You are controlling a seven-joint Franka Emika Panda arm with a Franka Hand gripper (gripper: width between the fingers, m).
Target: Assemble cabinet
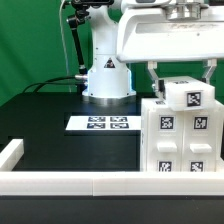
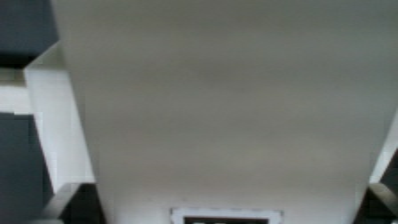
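Note:
The cabinet (image 1: 180,140) is a large white box at the exterior view's right, with two tagged panels on its front. A small white tagged block (image 1: 190,97) sits on top of it. My gripper (image 1: 183,82) hangs straight above, one finger down each side of the block, and the jaws look closed against its sides. In the wrist view the block's plain white face (image 2: 222,100) fills the picture, with a tag at its edge. My gripper (image 2: 217,208) shows only as dark fingertips (image 2: 57,205) at the block's two sides.
The marker board (image 1: 105,123) lies flat on the black table in front of the arm's white base (image 1: 107,75). A low white rail (image 1: 60,183) runs along the near edge and up the exterior view's left side.

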